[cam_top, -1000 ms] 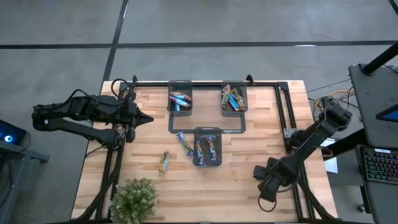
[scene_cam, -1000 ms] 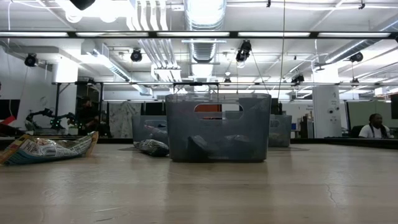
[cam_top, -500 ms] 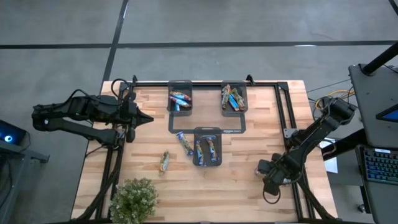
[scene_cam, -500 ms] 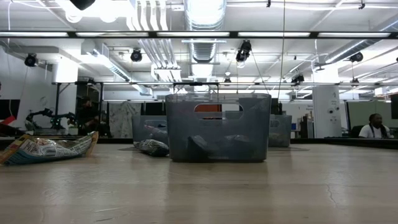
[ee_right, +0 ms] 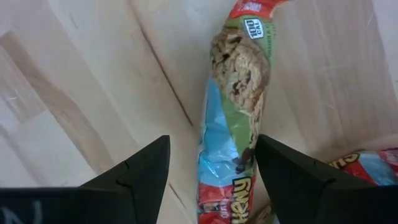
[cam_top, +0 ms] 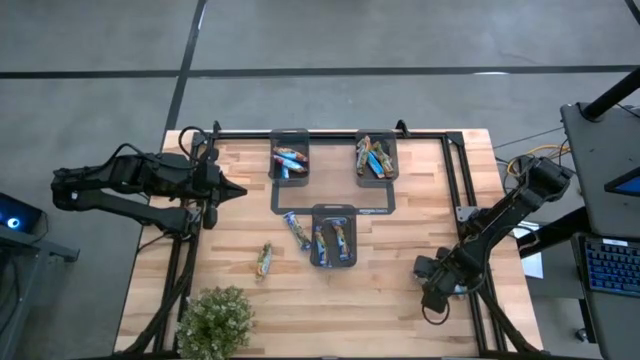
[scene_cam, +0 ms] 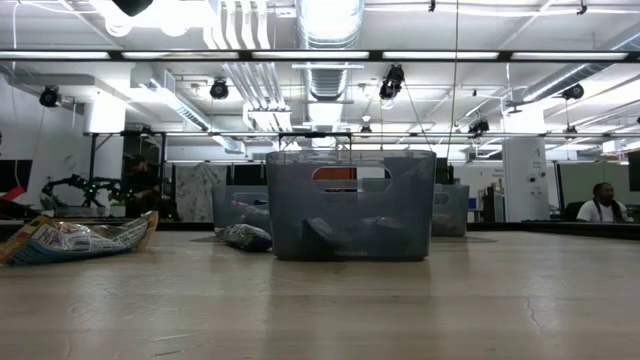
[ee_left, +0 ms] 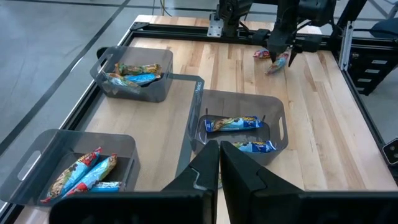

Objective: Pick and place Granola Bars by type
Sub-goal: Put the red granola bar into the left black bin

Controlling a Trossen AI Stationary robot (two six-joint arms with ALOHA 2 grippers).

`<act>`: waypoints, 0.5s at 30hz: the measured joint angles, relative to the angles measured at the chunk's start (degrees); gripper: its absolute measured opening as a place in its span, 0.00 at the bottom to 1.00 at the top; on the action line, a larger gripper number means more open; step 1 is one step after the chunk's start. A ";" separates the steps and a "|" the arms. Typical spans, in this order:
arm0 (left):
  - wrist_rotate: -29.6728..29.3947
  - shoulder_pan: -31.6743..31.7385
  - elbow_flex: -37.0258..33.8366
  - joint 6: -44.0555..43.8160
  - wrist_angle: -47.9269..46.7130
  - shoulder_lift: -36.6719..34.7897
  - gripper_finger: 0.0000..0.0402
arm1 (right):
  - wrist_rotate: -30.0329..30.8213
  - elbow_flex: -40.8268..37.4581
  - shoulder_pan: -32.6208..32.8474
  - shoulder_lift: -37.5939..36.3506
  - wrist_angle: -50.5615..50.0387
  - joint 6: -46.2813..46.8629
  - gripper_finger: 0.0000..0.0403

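Note:
In the right wrist view, a granola bar [ee_right: 231, 118] with a light-blue, green and red wrapper lies flat on the wooden table, lengthwise between the open fingers of my right gripper [ee_right: 211, 143]. The fingers stand on either side of it, apart from it. A second bar [ee_right: 364, 165] lies close beside it. This gripper [cam_top: 432, 283] points down at the table's near right part. My left gripper [cam_top: 238, 190] hangs shut over the table's left side. More bars lie in three dark grey trays [cam_top: 290, 172] [cam_top: 377, 176] [cam_top: 333, 262].
Two loose bars [cam_top: 294, 230] [cam_top: 264, 260] lie left of the near tray. A potted plant [cam_top: 214, 322] stands at the near left corner. A black frame rail [cam_top: 452, 180] runs along the table's right side. In the low view, a person [scene_cam: 603, 203] sits far behind.
My right gripper has sunk toward the bars at the table's near right part and shifted a little toward the far edge, its fingers staying open. The bars and trays have kept still.

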 joint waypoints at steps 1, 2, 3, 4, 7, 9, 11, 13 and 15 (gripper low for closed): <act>0.00 0.02 0.00 0.01 0.00 0.00 0.00 | 0.00 -0.08 -0.01 0.00 0.06 0.00 0.56; 0.00 0.02 0.00 0.02 0.00 0.00 0.00 | 0.00 -0.20 -0.02 0.00 0.14 0.00 0.56; 0.00 0.00 0.00 0.00 0.00 0.00 0.00 | 0.01 -0.36 -0.02 0.00 0.33 0.00 0.56; 0.00 0.02 0.00 0.00 0.00 0.00 0.00 | -0.01 -0.57 -0.04 0.00 0.60 0.11 0.56; 0.00 0.01 0.00 0.01 0.00 0.00 0.00 | -0.24 -1.04 -0.13 -0.11 1.01 0.93 0.56; 0.00 0.02 0.00 0.02 0.00 0.00 0.00 | -0.56 -1.16 -0.20 -0.11 1.08 0.99 0.56; 0.00 0.00 0.00 0.02 -0.02 0.00 0.00 | -0.65 -1.18 -0.20 -0.11 1.08 0.88 0.56; 0.00 0.02 0.00 0.00 0.00 0.00 0.00 | -0.78 -1.16 -0.20 -0.11 1.08 0.74 0.56; 0.00 0.01 0.00 0.00 -0.01 0.00 0.00 | -0.82 -1.16 -0.20 -0.11 1.13 0.62 0.56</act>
